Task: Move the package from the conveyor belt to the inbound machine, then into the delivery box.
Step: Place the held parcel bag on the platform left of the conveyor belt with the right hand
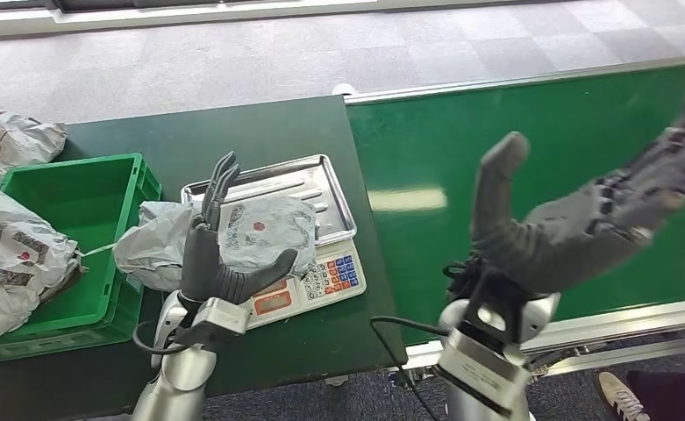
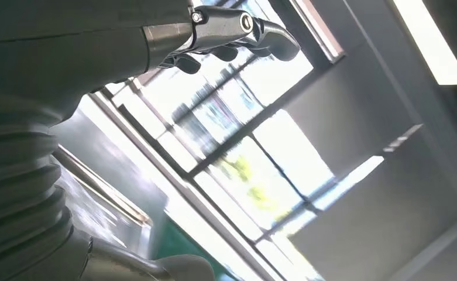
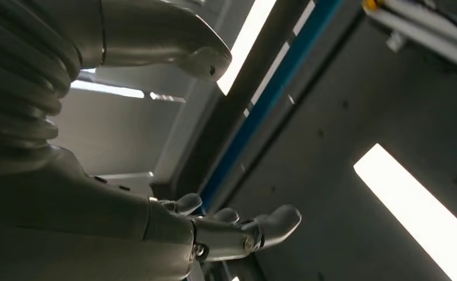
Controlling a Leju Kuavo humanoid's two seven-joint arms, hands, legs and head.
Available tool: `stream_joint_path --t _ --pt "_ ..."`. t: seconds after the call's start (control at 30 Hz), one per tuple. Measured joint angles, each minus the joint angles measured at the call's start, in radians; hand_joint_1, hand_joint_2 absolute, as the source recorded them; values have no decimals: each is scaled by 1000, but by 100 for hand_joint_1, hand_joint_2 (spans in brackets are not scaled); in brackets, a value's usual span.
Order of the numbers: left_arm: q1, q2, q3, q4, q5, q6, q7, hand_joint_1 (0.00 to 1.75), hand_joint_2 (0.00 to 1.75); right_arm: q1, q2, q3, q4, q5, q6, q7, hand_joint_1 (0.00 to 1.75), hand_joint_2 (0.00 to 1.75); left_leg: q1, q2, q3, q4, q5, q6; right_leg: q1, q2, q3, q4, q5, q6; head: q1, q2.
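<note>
A grey plastic-wrapped package point(image 1: 233, 232) with a red dot lies on the steel pan of the weighing scale point(image 1: 325, 189), hanging over the pan's left edge toward the green crate point(image 1: 80, 202). My left hand point(image 1: 220, 254) is raised in front of the package, fingers straight up and thumb out, holding nothing. My right hand point(image 1: 584, 206) is lifted high over the green conveyor belt point(image 1: 514, 140), palm up, fingers spread, empty. In the wrist views both hands point(image 2: 226, 35) point(image 3: 226, 228) show against the ceiling and windows with nothing in them.
The scale's keypad point(image 1: 334, 274) faces me on the dark green table point(image 1: 260, 127). More grey wrapped packages point(image 1: 10, 250) lie at the left, one at the far left corner point(image 1: 14, 136). A person's shoe point(image 1: 619, 396) shows at the bottom right.
</note>
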Motion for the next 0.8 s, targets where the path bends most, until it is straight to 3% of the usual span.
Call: stream_joint_path --t 0.17,0.23,0.33,0.57,0.8 --pt "-153 40 1 249 -594 154 326 0 175 41 -2 8 -245 70 -2 0 0 175 0 2 2 0 0 0 0 1 2 0 1 -1 0 0" --pt "-217 61 0 371 -734 149 405 0 175 47 -3 13 -282 83 -2 3 0 175 0 4 4 0 1 0 0 3 2 0 2 -1 0 0" --pt "-298 88 -18 528 -803 63 479 0 175 49 -3 16 -296 66 -1 2 0 175 0 6 5 0 2 -1 0 6 2 0 3 -2 0 0" --pt "-492 137 -108 834 -808 -100 497 0 175 47 -4 22 -289 41 0 0 0 175 0 5 7 -2 -1 0 0 5 12 0 0 -2 0 0" --pt "-588 152 -130 970 -808 -164 471 0 175 46 -4 23 -265 40 2 0 0 175 1 9 17 -3 -6 -1 0 6 23 0 -3 -2 0 0"
